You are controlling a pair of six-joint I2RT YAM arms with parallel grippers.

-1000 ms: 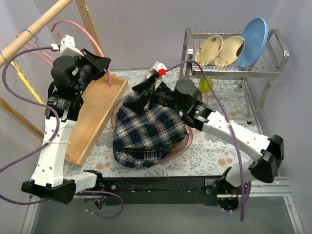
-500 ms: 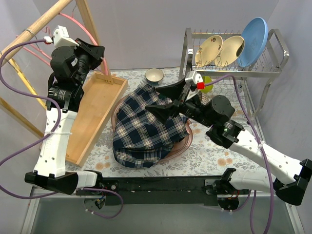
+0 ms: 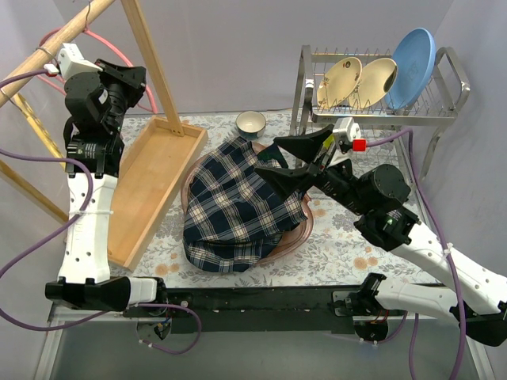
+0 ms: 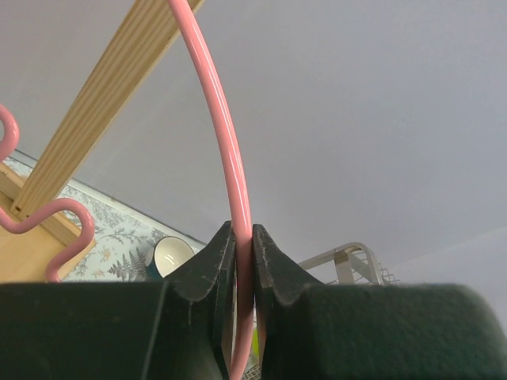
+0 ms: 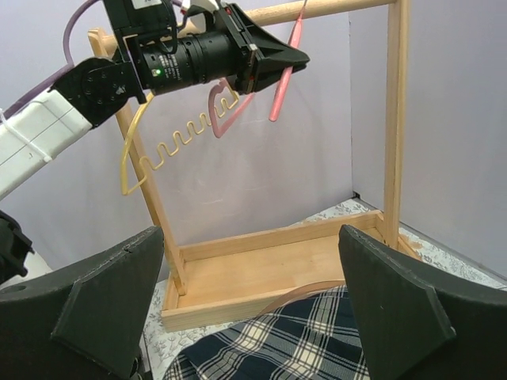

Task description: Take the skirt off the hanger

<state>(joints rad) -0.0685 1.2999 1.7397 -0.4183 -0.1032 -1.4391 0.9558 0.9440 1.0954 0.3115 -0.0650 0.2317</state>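
The left gripper (image 4: 243, 257) is pinched narrow on the wire of the pink hanger (image 4: 224, 134), high up beside the top rail of the wooden rack (image 3: 152, 180). The right gripper (image 3: 268, 157) is spread wide with nothing between its fingers, to the right of the rack and over the far edge of the plaid skirt (image 3: 238, 210). The skirt lies crumpled on a round pinkish dish (image 3: 297, 236) just right of the rack's base, well apart from the hanger. A small bowl (image 3: 251, 122) sits right of the rack, beyond the skirt.
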